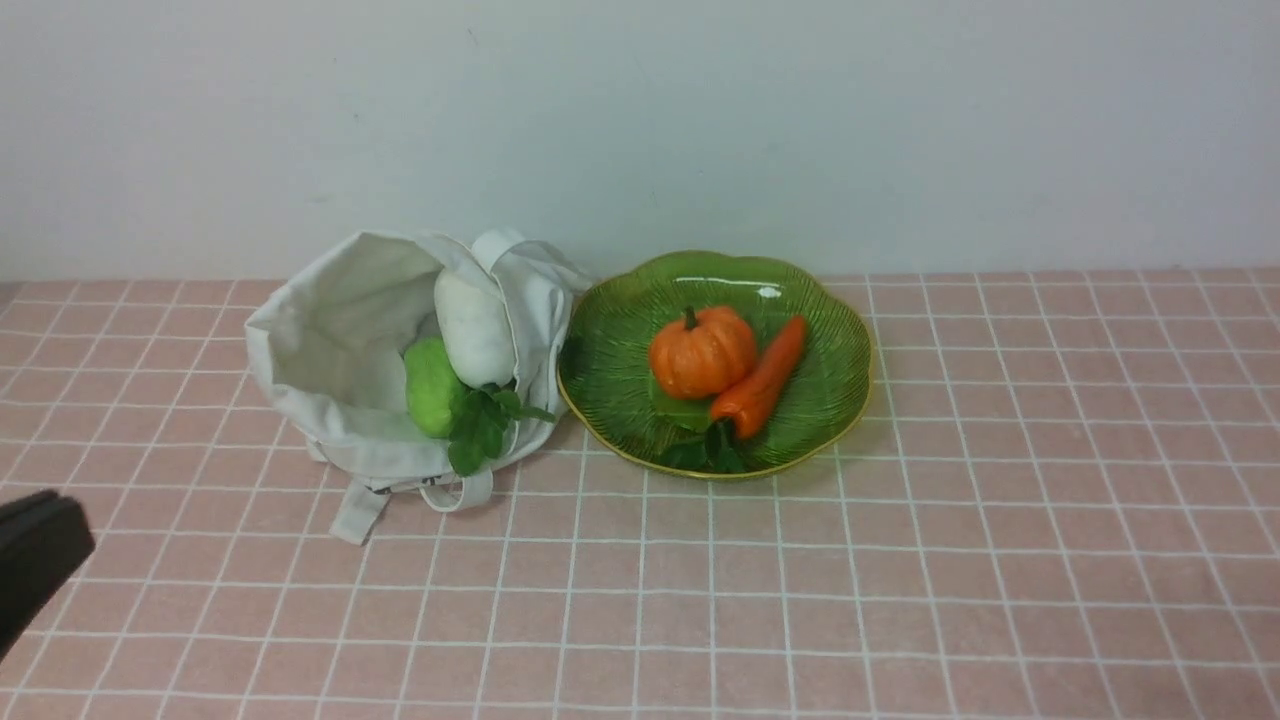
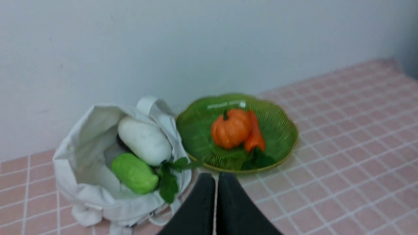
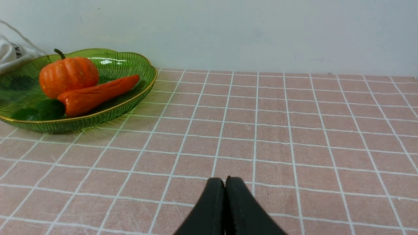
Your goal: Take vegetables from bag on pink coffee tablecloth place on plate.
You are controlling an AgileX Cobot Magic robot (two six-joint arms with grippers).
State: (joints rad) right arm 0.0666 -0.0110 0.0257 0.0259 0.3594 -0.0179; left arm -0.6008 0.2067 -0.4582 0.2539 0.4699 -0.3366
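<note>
The off-white bag lies open on the pink tablecloth, left of the green plate. In the bag are a white radish with green leaves and a light-green lumpy vegetable. On the plate lie an orange pumpkin and an orange carrot-like vegetable. My left gripper is shut and empty, in front of the bag and plate; its black body shows at the front view's left edge. My right gripper is shut and empty over bare cloth, right of the plate.
A plain white wall runs right behind the bag and plate. The bag's strap handles trail onto the cloth toward me. The cloth stretches bare to the right of the plate.
</note>
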